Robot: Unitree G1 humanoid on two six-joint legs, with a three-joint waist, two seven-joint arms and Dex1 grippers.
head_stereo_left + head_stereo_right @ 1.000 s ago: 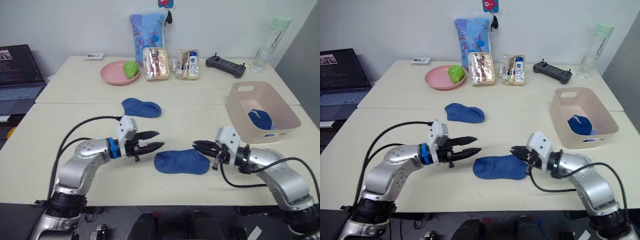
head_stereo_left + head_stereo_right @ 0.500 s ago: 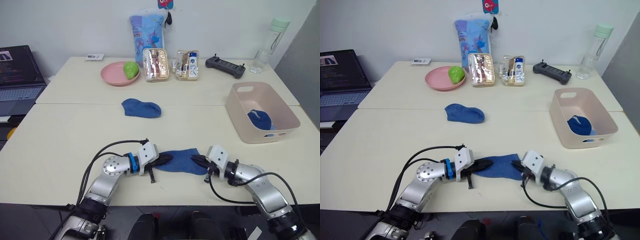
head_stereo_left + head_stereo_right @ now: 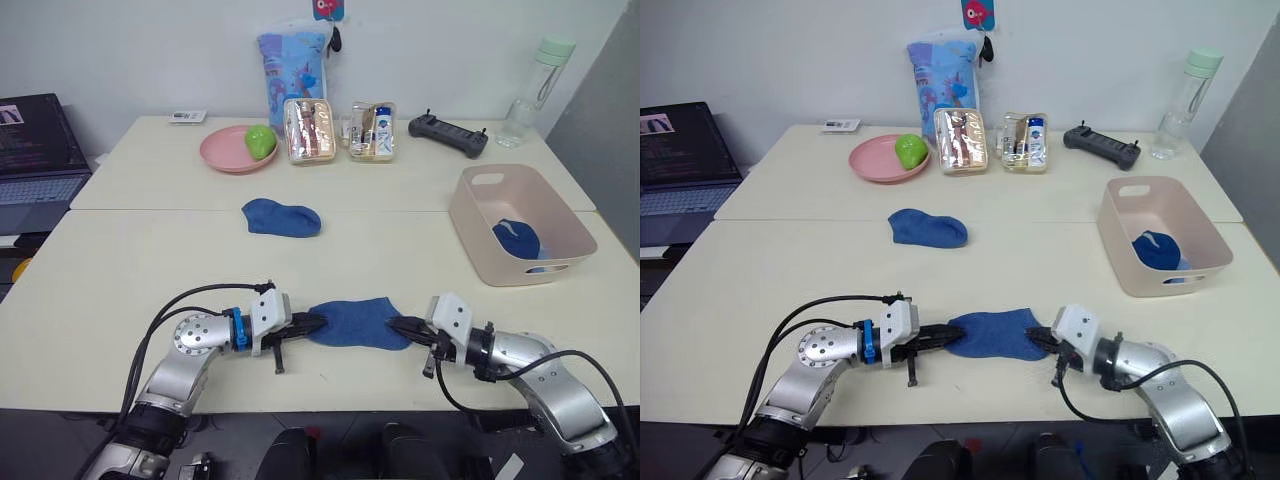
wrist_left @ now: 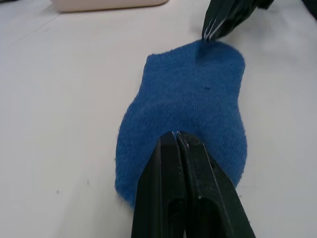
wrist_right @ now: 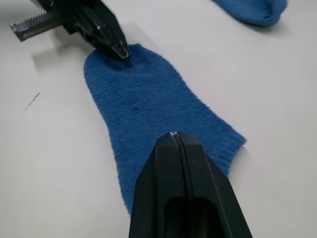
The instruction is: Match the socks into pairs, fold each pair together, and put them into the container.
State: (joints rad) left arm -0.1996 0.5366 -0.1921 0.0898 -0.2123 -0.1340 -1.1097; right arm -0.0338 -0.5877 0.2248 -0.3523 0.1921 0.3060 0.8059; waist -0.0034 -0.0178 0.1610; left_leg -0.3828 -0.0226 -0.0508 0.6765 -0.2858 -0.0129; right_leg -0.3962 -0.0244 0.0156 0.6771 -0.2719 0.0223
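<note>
Flanking the near sock (image 3: 350, 322), both grippers; second sock (image 3: 281, 216) well behind.

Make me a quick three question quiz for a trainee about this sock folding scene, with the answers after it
1. True or false: the left gripper and the right gripper are at opposite ends of the near sock.
2. Where is the far sock? A) in the container B) flat on the table C) on the pink plate
3. Fill in: the container holds a ____ sock.

Key: 1 true. 2 B, lying on the table beyond the grippers. 3 blue; a folded blue sock lies inside it.
</note>
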